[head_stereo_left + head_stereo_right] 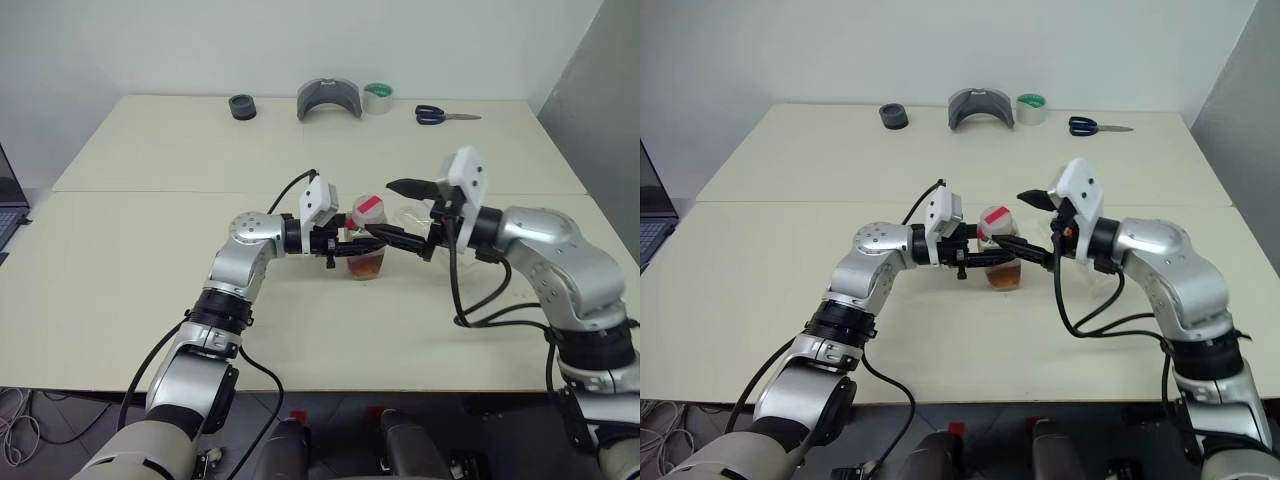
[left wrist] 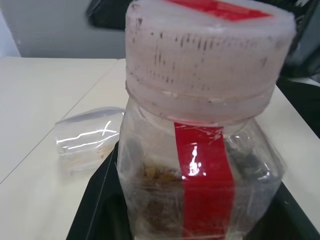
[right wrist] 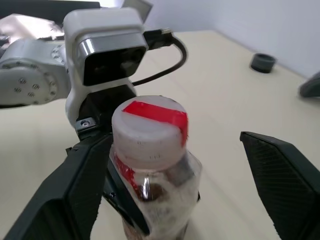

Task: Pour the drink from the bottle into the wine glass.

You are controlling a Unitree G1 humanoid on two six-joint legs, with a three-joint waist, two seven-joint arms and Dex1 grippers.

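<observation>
On a cream table (image 1: 150, 280), a robot's left gripper (image 1: 352, 243) clamps the body of a small clear bottle (image 1: 366, 262), jaws closed tight on it, holding it upright near mid-table with the red-and-white cap (image 3: 150, 131) still on. The right gripper (image 1: 398, 212), arriving from the right, stands with its black fingers (image 3: 280, 175) spread wide about the cap and has hold of nothing. The wine glass (image 2: 87, 137) appears to lie on its side just beyond the bottle. A little reddish-brown drink (image 1: 366, 266) sits low in the bottle. The step looks like uncapping; next, the right jaws must close on the cap and twist.
</observation>
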